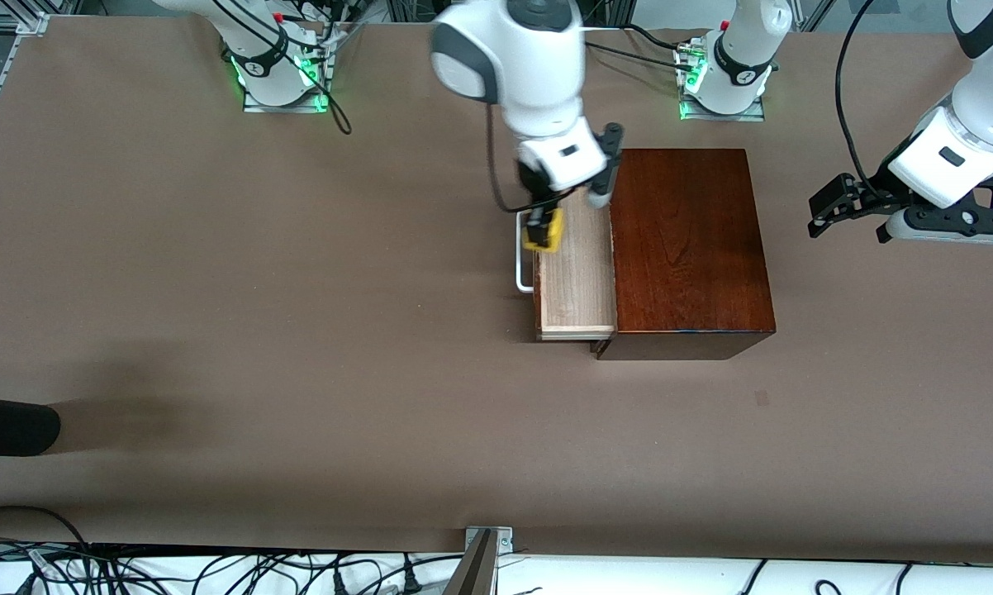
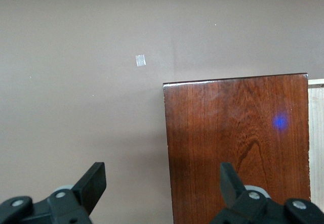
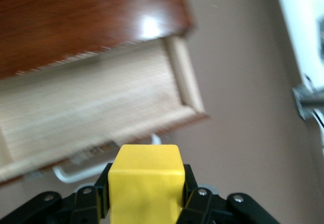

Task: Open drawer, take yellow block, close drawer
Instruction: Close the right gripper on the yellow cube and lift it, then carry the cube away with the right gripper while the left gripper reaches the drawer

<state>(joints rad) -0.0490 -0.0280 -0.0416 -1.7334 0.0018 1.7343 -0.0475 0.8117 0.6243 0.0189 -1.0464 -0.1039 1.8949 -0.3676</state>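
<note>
1. The glossy dark reddish-brown wooden box (image 1: pixel 688 248) sits on the brown table (image 1: pixel 216 330), toward the left arm's end, with its front facing the right arm's end
2. Its pale-wood drawer (image 1: pixel 577 273) stands pulled out from that front, the white U-shaped bar handle (image 1: pixel 523 263) at its outer face; its long side runs from the robots' bases toward the front camera
3. The right gripper (image 1: pixel 539 227) hangs over the open drawer's handle edge, its fingers pinching the small bright yellow cube (image 3: pixel 146 183), which is lifted clear of the drawer floor
4. The left gripper (image 1: pixel 845 213) waits in the air over bare table past the box's back, its fingers spread and empty
5. Judged from this, the block is out and only the closing is left: the handle lies directly under the right gripper, so that arm is much the nearer, and the push must run from the handle toward the box
</note>
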